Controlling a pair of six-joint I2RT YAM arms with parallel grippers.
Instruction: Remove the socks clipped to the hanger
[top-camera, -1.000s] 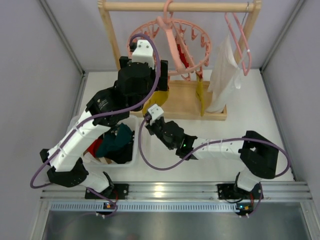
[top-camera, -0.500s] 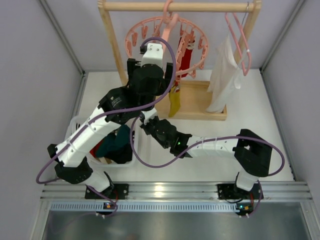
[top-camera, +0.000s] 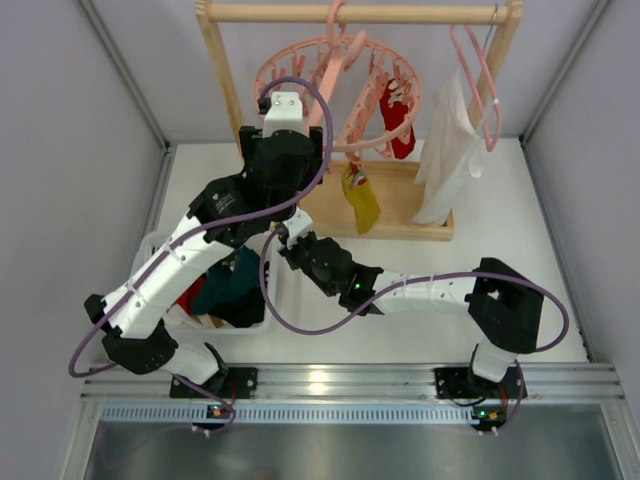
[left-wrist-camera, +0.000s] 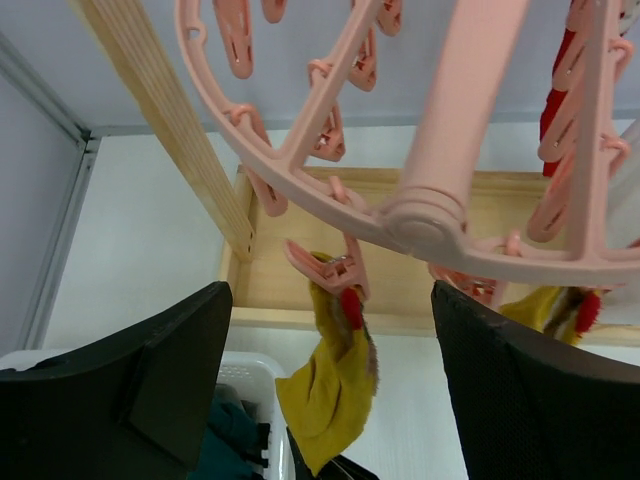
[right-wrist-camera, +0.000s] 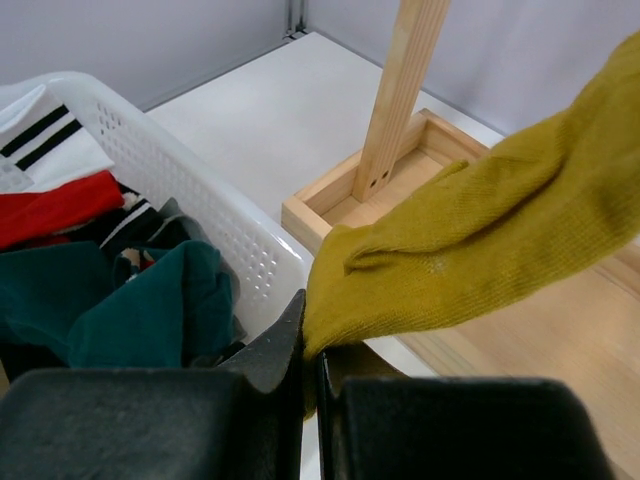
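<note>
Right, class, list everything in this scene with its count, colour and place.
wooden rack: one, pale wood, back of the table
ring hanger: one, pink, many clips, on the rack's bar
yellow socks: two, mustard, clipped to the ring hanger
red sock: one, clipped at the ring's right
slim hanger: one, pink, right end of the bar, carrying a white cloth
basket: one, white, near left, holding teal, red and striped socks
table: one, white
left gripper: black, open under the ring hanger
right gripper: black, shut on one yellow sock's end
</note>
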